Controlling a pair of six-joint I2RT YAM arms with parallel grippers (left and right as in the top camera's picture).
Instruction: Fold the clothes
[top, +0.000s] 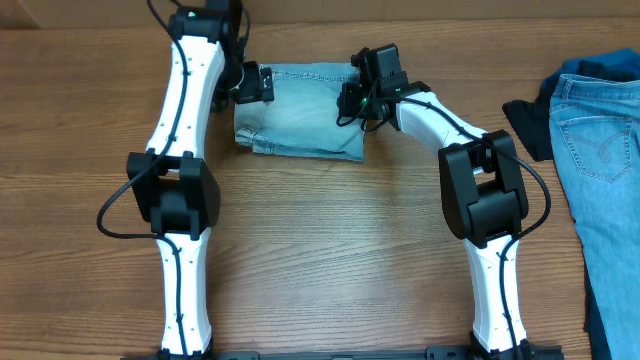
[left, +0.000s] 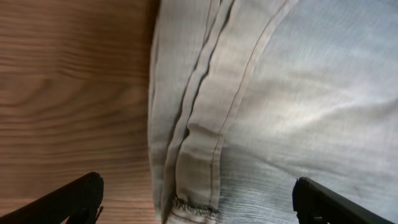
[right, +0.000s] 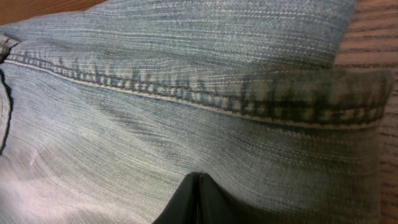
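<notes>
Folded pale denim shorts (top: 300, 110) lie flat on the wooden table (top: 330, 240). Their long axis runs from one gripper across to the other. The left gripper (top: 260, 85) is released at the bundle's left edge, and in its wrist view the fingers (left: 74, 196) stand wide apart, with layered seams and a frayed hem directly ahead between them. The right gripper (top: 350, 100) is clenched at the opposite edge, its fingertips (right: 186, 202) meeting against the cloth just short of a stitched seam. Whether they pinch any fabric cannot be told. Well out beyond the right gripper lie light-blue jeans (top: 600, 150) with a curled pocket stitch, overlapping a dark garment (top: 525, 125).
</notes>
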